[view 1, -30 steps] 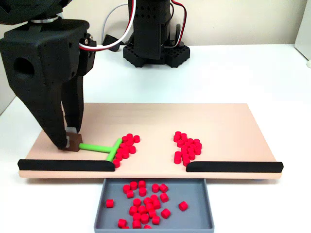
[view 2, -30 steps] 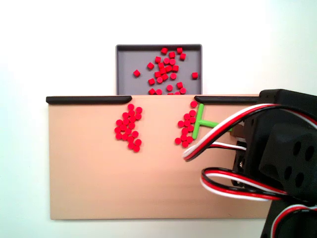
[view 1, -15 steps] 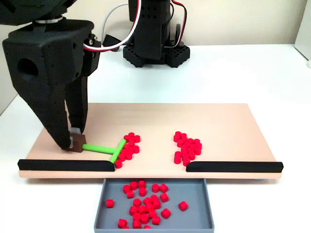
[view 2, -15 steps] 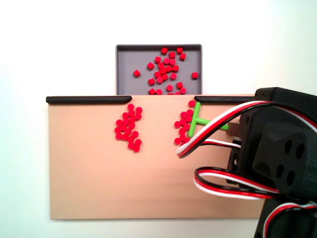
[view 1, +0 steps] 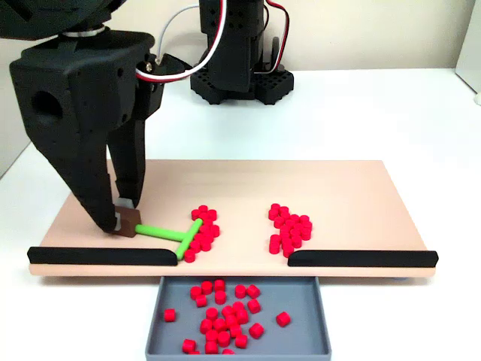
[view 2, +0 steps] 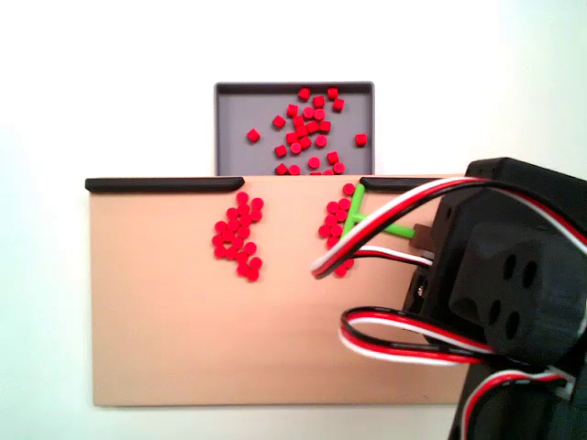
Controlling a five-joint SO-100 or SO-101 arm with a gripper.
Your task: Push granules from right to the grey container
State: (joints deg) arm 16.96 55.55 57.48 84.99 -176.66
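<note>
Red granules [view 1: 201, 228] bunch beside the tray [view 1: 237, 347] gap where our gripper [view 1: 120, 219], closed on the stick [view 1: 169, 235], pushes; we judge a skewed sweep could scatter them against the strip [view 1: 101, 256].

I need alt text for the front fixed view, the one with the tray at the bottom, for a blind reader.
A black robot hand holds a green T-stick by its brown end, its crossbar against the left of two red granule piles on a tan board. Below the gap between two black strips, a grey tray already holds many granules.
</note>
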